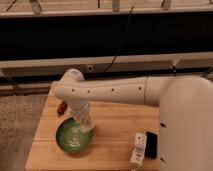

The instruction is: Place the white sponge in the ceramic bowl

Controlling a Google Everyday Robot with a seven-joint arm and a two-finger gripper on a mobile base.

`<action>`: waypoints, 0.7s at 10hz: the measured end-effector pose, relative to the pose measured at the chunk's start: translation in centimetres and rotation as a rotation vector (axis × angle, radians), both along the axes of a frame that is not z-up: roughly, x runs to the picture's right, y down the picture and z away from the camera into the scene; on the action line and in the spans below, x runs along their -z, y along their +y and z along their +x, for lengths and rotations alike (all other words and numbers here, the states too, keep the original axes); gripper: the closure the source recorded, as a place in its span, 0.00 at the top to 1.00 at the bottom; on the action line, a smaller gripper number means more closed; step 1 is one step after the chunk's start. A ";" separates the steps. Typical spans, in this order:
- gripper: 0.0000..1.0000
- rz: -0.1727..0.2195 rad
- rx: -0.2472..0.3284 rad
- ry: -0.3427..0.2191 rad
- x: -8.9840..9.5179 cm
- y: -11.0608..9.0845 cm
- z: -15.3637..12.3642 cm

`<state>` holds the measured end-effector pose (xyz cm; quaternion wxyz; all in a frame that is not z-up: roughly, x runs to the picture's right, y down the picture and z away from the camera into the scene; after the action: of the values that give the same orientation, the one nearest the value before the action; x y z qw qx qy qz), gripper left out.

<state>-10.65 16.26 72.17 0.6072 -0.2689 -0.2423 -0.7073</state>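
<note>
Lighting: warm, moderate, probably from above; the table [116, 131] evenly lit, the background [100, 40] dark. The tool [86, 124], at the green bowl [67, 139] rim, casts little shadow.

The white arm [115, 91] reaches from the right across the wooden counter [115, 125] and bends downward at its left end. The tool [84, 120] hangs just over the right rim of the green ceramic bowl [67, 141], which sits near the counter's front left corner. A pale shape at the tool's tip is possibly the white sponge [88, 126], just above the bowl's edge. A small reddish object [62, 107] lies behind the bowl. A white packet [139, 148] and a black item [151, 145] lie side by side at the front right.
</note>
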 end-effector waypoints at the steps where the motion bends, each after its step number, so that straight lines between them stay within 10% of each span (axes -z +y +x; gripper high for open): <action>1: 0.00 0.000 0.001 -0.001 0.0 0.0 -0.1; 7: 0.08 -0.009 0.022 -0.014 -0.2 0.4 -0.8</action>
<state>-11.45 16.70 72.38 0.5966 -0.2693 -0.2467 -0.7146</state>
